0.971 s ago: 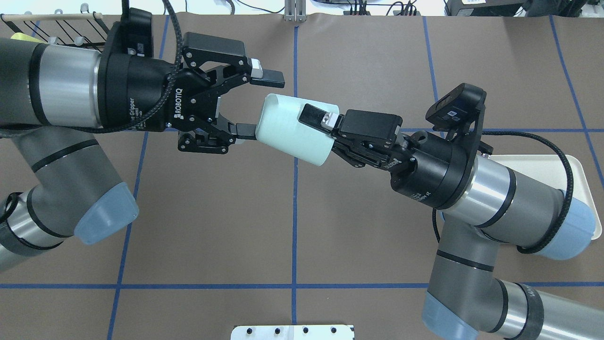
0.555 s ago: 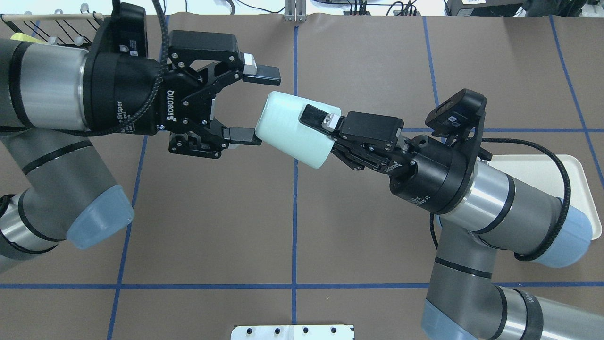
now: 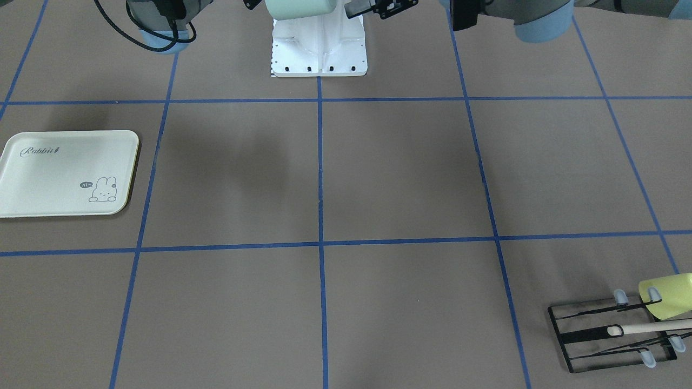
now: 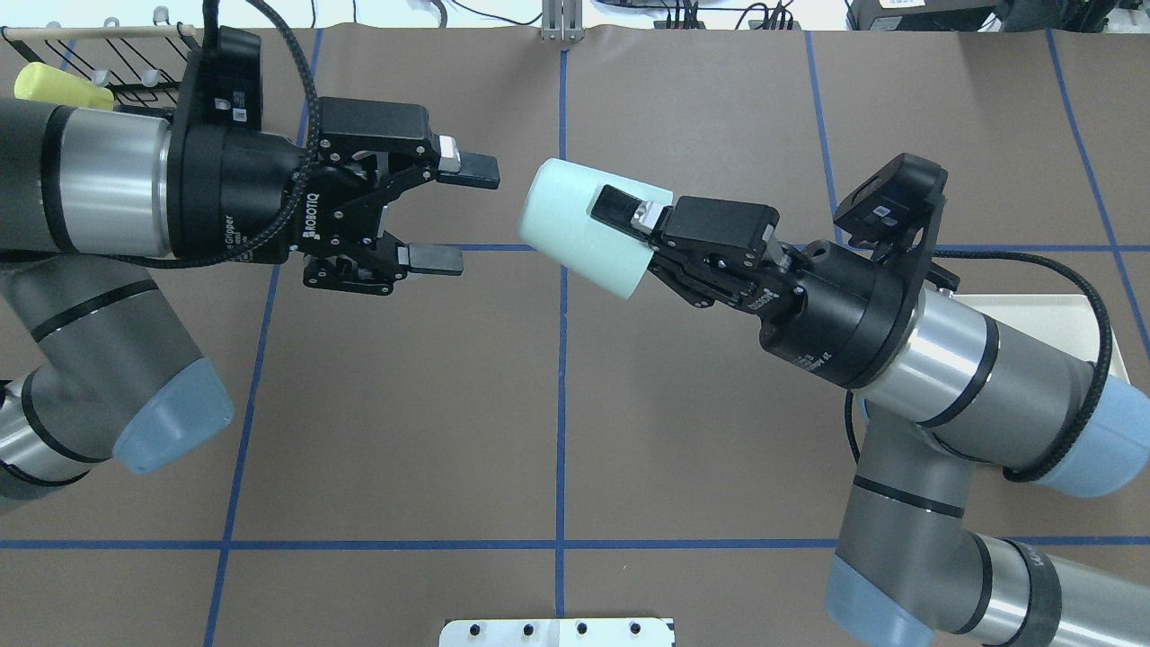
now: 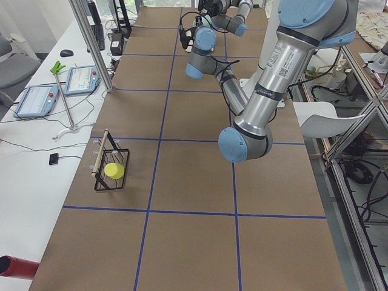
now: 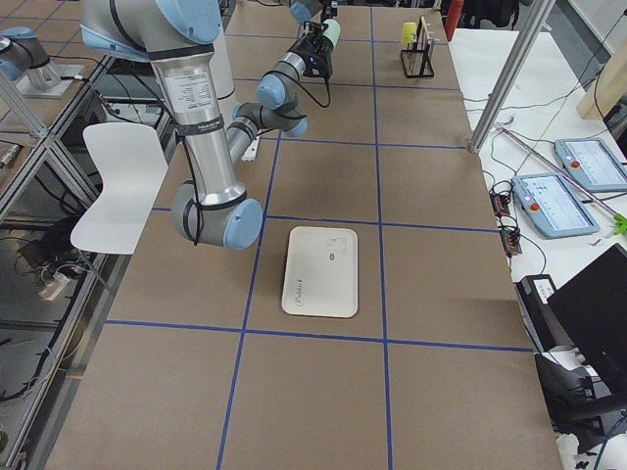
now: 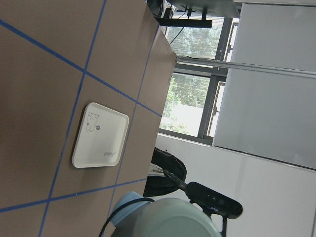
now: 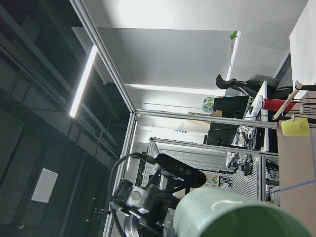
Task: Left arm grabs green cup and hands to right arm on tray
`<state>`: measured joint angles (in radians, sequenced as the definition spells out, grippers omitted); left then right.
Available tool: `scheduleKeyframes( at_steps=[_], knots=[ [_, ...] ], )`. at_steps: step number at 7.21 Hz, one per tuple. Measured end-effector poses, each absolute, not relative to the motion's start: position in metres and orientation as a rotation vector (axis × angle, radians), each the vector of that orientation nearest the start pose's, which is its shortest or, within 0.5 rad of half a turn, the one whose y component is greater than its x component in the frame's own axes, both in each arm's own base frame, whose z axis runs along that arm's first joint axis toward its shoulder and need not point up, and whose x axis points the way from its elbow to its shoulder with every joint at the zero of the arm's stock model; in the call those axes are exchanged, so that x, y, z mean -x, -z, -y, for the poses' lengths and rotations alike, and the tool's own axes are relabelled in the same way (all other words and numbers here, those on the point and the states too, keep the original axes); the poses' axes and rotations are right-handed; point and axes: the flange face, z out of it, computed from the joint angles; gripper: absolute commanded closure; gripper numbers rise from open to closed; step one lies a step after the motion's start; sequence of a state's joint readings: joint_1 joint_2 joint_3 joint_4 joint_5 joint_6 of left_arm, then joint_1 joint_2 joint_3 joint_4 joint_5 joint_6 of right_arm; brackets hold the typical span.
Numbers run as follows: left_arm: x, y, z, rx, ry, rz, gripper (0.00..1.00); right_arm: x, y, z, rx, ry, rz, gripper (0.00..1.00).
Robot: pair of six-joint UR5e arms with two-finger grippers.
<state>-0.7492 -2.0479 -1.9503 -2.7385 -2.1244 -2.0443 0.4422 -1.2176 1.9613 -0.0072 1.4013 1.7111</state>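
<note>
The pale mint-green cup (image 4: 566, 225) lies sideways in the air above the table's middle, base toward the left arm. My right gripper (image 4: 620, 229) is shut on its rim end, one finger (image 4: 615, 205) on the outside wall. My left gripper (image 4: 469, 216) is open and empty, a short gap left of the cup's base. The cup also shows in the front-facing view (image 3: 300, 8) and both wrist views (image 7: 168, 219) (image 8: 232, 215). The cream "Rabbit" tray (image 3: 48, 173) lies flat and bare on the robot's right side, partly under the right arm in the overhead view (image 4: 1042, 313).
A black wire rack (image 3: 611, 335) with a wooden rod stands at the far corner on the robot's left and holds a yellow-green cup (image 4: 49, 83). The white robot base plate (image 3: 319, 54) is at the near middle edge. Blue tape lines grid the brown table.
My left gripper has opened wider and drawn back left, leaving a gap to the cup's base. My right gripper has carried the cup slightly right and away from it.
</note>
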Motion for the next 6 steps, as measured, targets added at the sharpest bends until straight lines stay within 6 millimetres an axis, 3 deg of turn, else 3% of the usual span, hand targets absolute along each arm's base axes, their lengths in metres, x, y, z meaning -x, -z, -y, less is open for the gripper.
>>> scheduleKeyframes(
  at_steps=[3,5,6],
  knots=[
    [-0.315,-0.150,0.406,0.041,0.261,-1.893,0.00,0.342,-0.179,0.390,-0.474,-0.575,1.850,1.00],
    [-0.313,-0.189,0.418,-0.080,0.227,-1.796,0.00,0.326,-0.202,0.436,-0.433,-0.551,1.567,1.00],
    [-0.301,-0.211,0.433,-0.166,0.221,-1.699,0.00,0.316,-0.216,0.455,-0.430,-0.518,1.425,1.00]
  ],
)
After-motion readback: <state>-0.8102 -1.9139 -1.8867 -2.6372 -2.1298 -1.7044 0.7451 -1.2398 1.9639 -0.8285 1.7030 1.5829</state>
